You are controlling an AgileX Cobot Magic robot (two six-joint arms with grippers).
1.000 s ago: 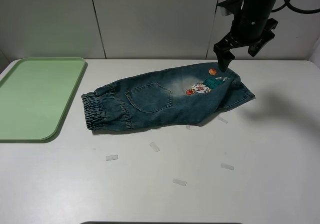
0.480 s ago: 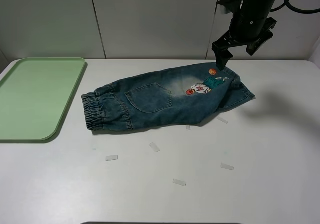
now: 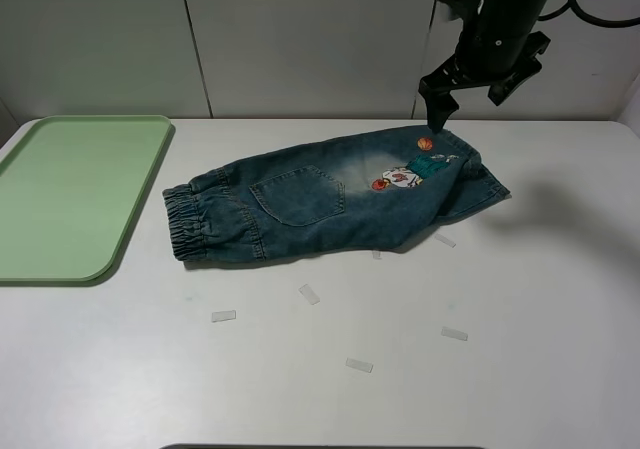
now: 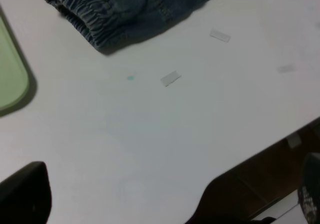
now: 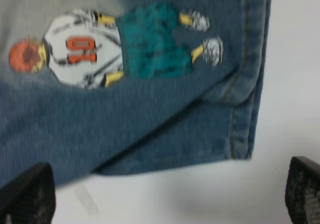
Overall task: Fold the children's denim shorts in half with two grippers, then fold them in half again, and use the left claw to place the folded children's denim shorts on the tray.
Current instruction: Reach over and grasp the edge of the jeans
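Looks like fold one done, fold two next, judging by stacked leg layers. Grey panelled wall (image 3: 300, 39) behind, white tabletop (image 3: 520, 299) below. Pale green plastic tray (image 3: 70, 194) at the left end. Washed blue denim kids' shorts (image 3: 300, 204) mid-table just beside it, not touching. Black right claw gripper (image 3: 470, 97) hovering over the cartoon patch (image 3: 405, 174) end, spread wide. Black left claw gripper (image 4: 167, 189) raised near the front edge, also spread. Next: probably pinching both hem layers across to the elastic waistband (image 3: 190, 224). Tape scraps (image 3: 223, 316) in front.

Open table (image 3: 148, 249) lies between the tray (image 3: 70, 194) and the shorts (image 3: 330, 204), with flat scraps (image 3: 309, 294) scattered nearer the front.
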